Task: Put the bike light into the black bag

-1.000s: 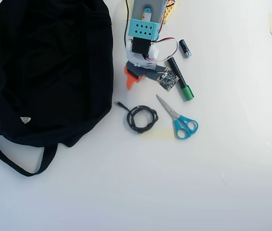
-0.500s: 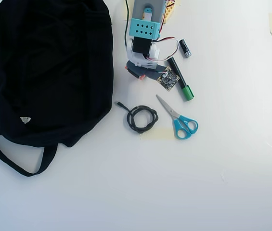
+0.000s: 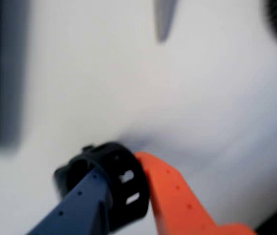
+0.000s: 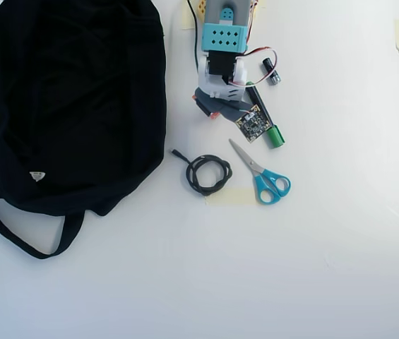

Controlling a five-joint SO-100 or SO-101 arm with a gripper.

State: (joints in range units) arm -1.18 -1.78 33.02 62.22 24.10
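Note:
In the wrist view the bike light [image 3: 113,181], a small black block with a slotted loop strap, sits between a blue-grey finger [image 3: 79,205] and an orange finger [image 3: 177,196]. My gripper [image 3: 121,166] is shut on it just above the white table. From overhead the gripper [image 4: 210,111] is under the arm, right of the black bag [image 4: 65,99], and the bike light is hidden there. The bag lies at the left, with a white triangular tag and a long strap.
A coiled black cable [image 4: 208,174] and blue-handled scissors [image 4: 263,176] lie in front of the gripper. A black marker with a green cap [image 4: 264,116] and a short battery [image 4: 270,71] lie to its right. A circuit board [image 4: 252,123] rides on the arm.
The orange finger, spread out to the left a second ago, has swung in. The arm has shifted a little to the right and towards the top of the overhead view.

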